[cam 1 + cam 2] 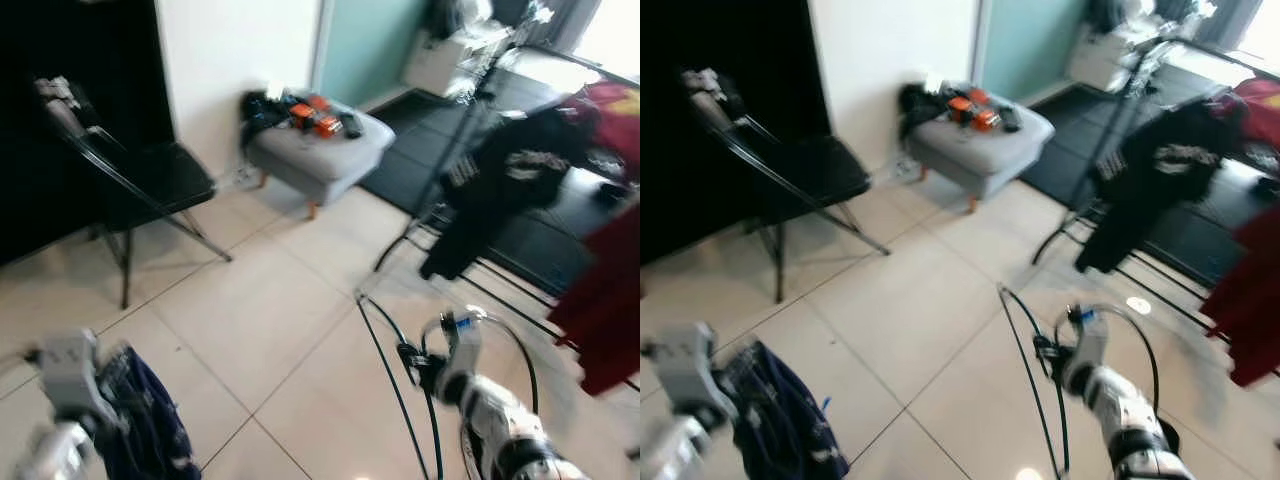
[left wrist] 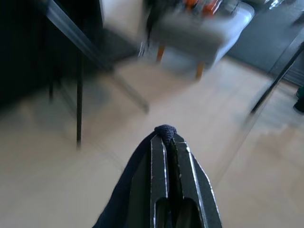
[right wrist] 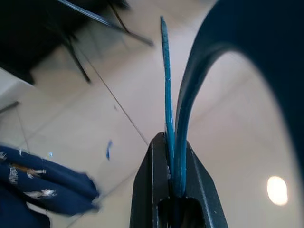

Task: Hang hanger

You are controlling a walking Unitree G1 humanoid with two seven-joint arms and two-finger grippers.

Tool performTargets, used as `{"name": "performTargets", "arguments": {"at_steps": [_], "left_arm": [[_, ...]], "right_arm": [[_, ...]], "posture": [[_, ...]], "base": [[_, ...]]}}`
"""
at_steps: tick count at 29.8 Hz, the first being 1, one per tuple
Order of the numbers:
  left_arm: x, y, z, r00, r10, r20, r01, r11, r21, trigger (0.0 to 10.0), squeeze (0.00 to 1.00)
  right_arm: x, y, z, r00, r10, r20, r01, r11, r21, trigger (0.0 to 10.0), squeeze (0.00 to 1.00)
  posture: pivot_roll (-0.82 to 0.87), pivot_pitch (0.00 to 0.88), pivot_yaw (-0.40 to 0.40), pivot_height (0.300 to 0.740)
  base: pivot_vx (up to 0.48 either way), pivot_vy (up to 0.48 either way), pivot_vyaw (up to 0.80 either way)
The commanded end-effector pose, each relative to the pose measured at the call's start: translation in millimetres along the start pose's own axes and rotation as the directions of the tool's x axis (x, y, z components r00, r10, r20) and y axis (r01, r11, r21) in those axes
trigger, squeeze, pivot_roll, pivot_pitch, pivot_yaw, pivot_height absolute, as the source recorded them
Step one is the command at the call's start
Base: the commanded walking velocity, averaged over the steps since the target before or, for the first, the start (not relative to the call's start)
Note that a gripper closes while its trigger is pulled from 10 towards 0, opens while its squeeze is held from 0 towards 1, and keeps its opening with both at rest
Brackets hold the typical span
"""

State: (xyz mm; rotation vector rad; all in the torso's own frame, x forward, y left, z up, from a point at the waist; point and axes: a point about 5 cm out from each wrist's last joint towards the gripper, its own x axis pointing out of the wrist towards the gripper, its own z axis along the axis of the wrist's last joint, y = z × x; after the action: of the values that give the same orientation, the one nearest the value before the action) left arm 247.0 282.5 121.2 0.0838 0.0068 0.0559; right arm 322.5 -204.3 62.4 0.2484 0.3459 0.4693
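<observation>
Your right tool [image 3: 173, 156] is pressed together on the blue hanger [image 3: 167, 95], pinching its thin wire low between the fingers; in the head views the hanger's [image 1: 385, 350] dark loop hangs out in front of the right arm, above the tiled floor [image 1: 270, 300]. Your left tool [image 2: 167, 142] is likewise closed, nipping a fold of the navy garment [image 2: 137, 190] at its tip; the garment [image 1: 145, 420] droops beside the left arm at the lower left. Ahead to the right stands a clothes rack [image 1: 480, 110] carrying a black printed shirt [image 1: 500, 180] and, nearer the edge, a red garment [image 1: 605, 300]. A grey footstool [image 1: 320, 150] with orange and black items on top sits against the white wall, and a black folding chair [image 1: 150, 180] stands to its left. The head views are motion-blurred, so finer detail of the rack's rail cannot be read.
</observation>
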Motion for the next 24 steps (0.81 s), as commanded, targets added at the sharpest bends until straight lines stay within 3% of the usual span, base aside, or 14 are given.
{"name": "performTargets", "arguments": {"at_steps": [1, 5, 7, 8, 10, 13, 16, 18, 19, 21, 24], "left_arm": [[-0.7, -7.4, -1.8, 0.999, -0.033, -0.017, 0.033, 0.999, 0.003, 10.0, 0.0], [12.0, -9.6, 22.0, 0.997, -0.059, 0.05, 0.058, 0.998, 0.031, 10.0, 0.0], [30.4, -17.3, 54.8, 0.986, -0.091, 0.14, 0.082, 0.995, 0.062, 10.0, 0.0], [30.4, -17.3, 54.8, 0.986, -0.091, 0.14, 0.082, 0.995, 0.062, 10.0, 0.0], [42.4, -24.0, 79.5, 0.973, -0.099, 0.208, 0.087, 0.994, 0.067, 10.0, 0.0], [47.7, -27.6, 92.7, 0.966, -0.095, 0.241, 0.085, 0.995, 0.053, 10.0, 0.0], [57.7, -34.7, 120.5, 0.952, -0.088, 0.295, 0.082, 0.996, 0.033, 10.0, 0.0], [57.7, -34.7, 120.5, 0.952, -0.088, 0.295, 0.082, 0.996, 0.033, 10.0, 0.0], [63.0, -36.8, 134.4, 0.947, -0.081, 0.312, 0.077, 0.997, 0.023, 10.0, 0.0], [70.6, -36.2, 155.2, 0.942, -0.053, 0.331, 0.052, 0.999, 0.013, 10.0, 0.0], [74.7, -34.1, 165.8, 0.946, -0.023, 0.324, 0.031, 0.999, -0.021, 10.0, 0.0]], "right_arm": [[-0.9, 0.4, 5.3, 1.0, 0.025, -0.006, -0.025, 1.0, -0.011, 10.0, 0.0], [2.3, 8.5, 28.4, 0.994, 0.097, 0.039, -0.095, 0.994, -0.053, 10.0, 0.0], [5.1, 26.1, 56.9, 0.973, 0.207, 0.1, -0.196, 0.975, -0.106, 10.0, 0.0], [5.1, 26.1, 56.9, 0.973, 0.207, 0.1, -0.196, 0.975, -0.106, 10.0, 0.0], [5.1, 44.0, 72.5, 0.944, 0.302, 0.13, -0.283, 0.948, -0.146, 10.0, 0.0], [4.1, 54.2, 77.5, 0.926, 0.353, 0.137, -0.33, 0.93, -0.164, 10.0, 0.0], [-0.2, 76.9, 85.0, 0.88, 0.455, 0.138, -0.424, 0.883, -0.203, 10.0, 0.0], [-0.2, 76.9, 85.0, 0.88, 0.455, 0.138, -0.424, 0.883, -0.203, 10.0, 0.0], [-2.7, 87.7, 88.4, 0.86, 0.491, 0.136, -0.458, 0.862, -0.215, 10.0, 0.0], [-6.5, 100.6, 95.2, 0.832, 0.538, 0.138, -0.498, 0.833, -0.241, 10.0, 0.0], [-9.8, 108.0, 102.4, 0.811, 0.568, 0.143, -0.522, 0.812, -0.263, 10.0, 0.0]], "posture": [[-0.01, 0.108, -0.072, 0.74], [-0.01, 0.108, -0.066, 0.74], [-0.02, 0.107, -0.06, 0.74], [-0.02, 0.107, -0.06, 0.74], [-0.02, 0.106, -0.056, 0.74], [-0.03, 0.104, -0.052, 0.74], [-0.03, 0.104, -0.044, 0.74], [-0.03, 0.104, -0.044, 0.74], [-0.03, 0.101, -0.04, 0.74], [-0.03, 0.1, -0.037, 0.74], [-0.03, 0.097, -0.029, 0.74]], "base": [[0.0, 0.0, -0.8], [0.0, 0.0, -0.8], [0.0, 0.0, -0.8], [0.0, 0.0, -0.8], [0.0, 0.0, -0.8], [0.0, 0.0, -0.8], [0.0, 0.0, -0.8], [0.0, 0.0, -0.8], [0.0, 0.0, -0.54], [0.0, 0.0, 0.0], [0.0, 0.0, 0.0]]}}
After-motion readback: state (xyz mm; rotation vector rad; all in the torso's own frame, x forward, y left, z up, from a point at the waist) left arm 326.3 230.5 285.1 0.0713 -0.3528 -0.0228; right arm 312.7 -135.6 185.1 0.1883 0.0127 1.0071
